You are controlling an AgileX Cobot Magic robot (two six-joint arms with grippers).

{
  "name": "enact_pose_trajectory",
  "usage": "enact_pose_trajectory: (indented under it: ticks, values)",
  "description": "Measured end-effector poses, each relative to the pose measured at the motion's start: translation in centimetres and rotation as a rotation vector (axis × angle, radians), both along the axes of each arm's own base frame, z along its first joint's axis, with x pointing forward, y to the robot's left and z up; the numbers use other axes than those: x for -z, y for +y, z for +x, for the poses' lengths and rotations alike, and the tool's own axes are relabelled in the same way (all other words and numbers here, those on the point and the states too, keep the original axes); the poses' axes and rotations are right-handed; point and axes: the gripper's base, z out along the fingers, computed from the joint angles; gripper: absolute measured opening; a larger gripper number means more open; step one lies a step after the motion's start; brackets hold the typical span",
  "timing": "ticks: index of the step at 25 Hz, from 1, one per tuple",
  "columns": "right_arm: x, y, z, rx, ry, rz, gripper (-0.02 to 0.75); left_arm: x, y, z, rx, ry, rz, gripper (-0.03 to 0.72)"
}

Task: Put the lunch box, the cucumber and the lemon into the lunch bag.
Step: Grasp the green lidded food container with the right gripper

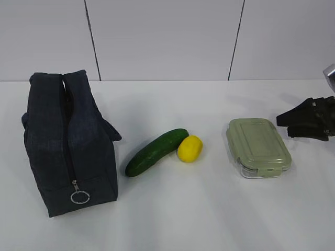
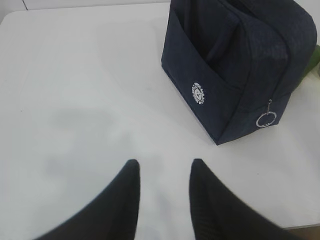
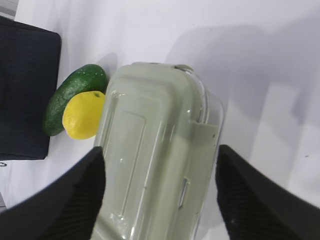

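The navy lunch bag [image 1: 68, 141] stands upright at the left, and its silver ring pull [image 1: 79, 197] hangs low on the near end. At mid-table the dark green cucumber [image 1: 156, 152] lies at a slant, with the yellow lemon [image 1: 189, 148] touching its right end. The lunch box [image 1: 258, 146] with its sage-green lid sits to the right. My right gripper [image 1: 283, 127] hovers open just right of the lunch box; in the right wrist view the lunch box [image 3: 150, 115] shows between the spread jaws of the right gripper [image 3: 160, 152]. My left gripper [image 2: 165, 167] is open and empty over bare table, short of the bag [image 2: 235, 65].
A white tabletop [image 1: 209, 209] runs back to a grey panelled wall [image 1: 167, 36]. The bag's loop handle [image 1: 112, 133] sticks out toward the cucumber. In the left wrist view, the table's near edge [image 2: 300, 227] shows at the lower right.
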Motion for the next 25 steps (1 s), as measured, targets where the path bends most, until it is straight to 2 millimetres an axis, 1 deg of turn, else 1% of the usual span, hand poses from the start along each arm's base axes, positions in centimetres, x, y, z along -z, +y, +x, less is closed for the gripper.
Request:
enact_pose_trajectory:
  ticks: [2,5,7,12,14,18,25]
  values:
    - [0.0,0.0,0.0,0.001,0.0,-0.002,0.599,0.0,0.0,0.0,0.0,0.0,0.0,0.242]
    - [0.2,0.0,0.0,0.005,0.003,-0.004,0.621,0.0,0.0,0.0,0.0,0.0,0.0,0.242]
    - [0.6,0.0,0.1,0.008,0.013,0.004,0.622,0.0,0.0,0.0,0.0,0.0,0.0,0.242]
    - [2.8,0.1,0.1,0.013,0.071,0.054,0.619,0.0,0.0,0.0,0.0,0.0,0.0,0.242]
    - [3.3,0.1,0.1,0.012,0.085,0.065,0.619,0.0,0.0,0.0,0.0,0.0,0.0,0.242]
    - [3.7,0.1,0.1,0.014,0.094,0.074,0.612,0.0,0.0,0.0,0.0,0.0,0.0,0.242]
    - [3.7,0.1,0.2,0.026,0.09,0.09,0.601,0.0,0.0,0.0,0.0,0.0,0.0,0.242]
